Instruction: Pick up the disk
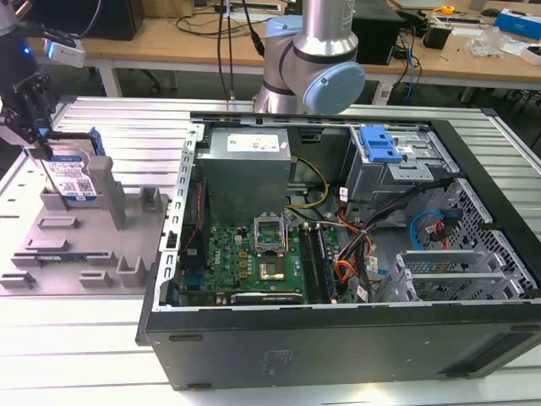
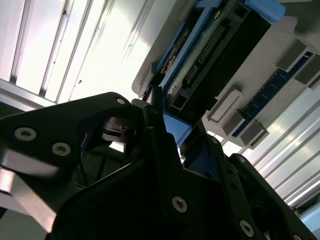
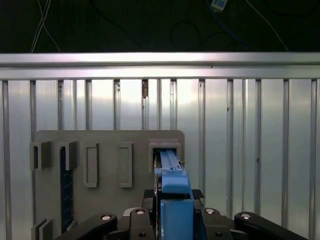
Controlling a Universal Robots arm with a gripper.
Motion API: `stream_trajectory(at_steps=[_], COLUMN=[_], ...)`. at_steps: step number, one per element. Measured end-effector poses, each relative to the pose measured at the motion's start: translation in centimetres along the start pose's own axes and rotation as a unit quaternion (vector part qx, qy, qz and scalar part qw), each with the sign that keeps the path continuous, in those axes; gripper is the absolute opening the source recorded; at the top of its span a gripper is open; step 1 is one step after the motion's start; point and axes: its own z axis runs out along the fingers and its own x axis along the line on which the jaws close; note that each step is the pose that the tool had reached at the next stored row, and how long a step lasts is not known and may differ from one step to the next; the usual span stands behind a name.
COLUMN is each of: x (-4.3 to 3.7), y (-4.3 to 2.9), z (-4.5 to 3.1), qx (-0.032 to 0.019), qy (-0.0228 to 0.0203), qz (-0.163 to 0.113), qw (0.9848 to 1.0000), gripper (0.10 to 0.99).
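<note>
Flat rectangular silver disk [image 1: 72, 176] with blue side rails, stood on edge in its rack

It sits upright in a slot of the grey plastic rack [image 1: 84, 245] on the ribbed metal desk [image 1: 84, 355], at the exterior view's left. The black tool [image 1: 35, 139] looks pinched onto the top blue rail. I'd guess it's stiff, a bit hefty and shock-sensitive, so grabbing the rails seems safer than the label face.

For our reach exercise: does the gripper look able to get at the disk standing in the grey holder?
Likely yes. The gripper sits right at the top edge of the upright disk, with nothing between them above the grey holder.
</note>
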Motion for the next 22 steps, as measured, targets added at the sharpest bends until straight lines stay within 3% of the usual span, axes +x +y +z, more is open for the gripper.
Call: stream_trajectory(at_steps=[15, 22], x=[0.04, 0.06], y=[0.0, 0.0], z=[-0.04, -0.93], qx=[0.0002, 0.0001], qy=[-0.0006, -0.001], qz=[0.0, 0.0], qw=[1.0, 1.0], gripper=[0.365, 0.365])
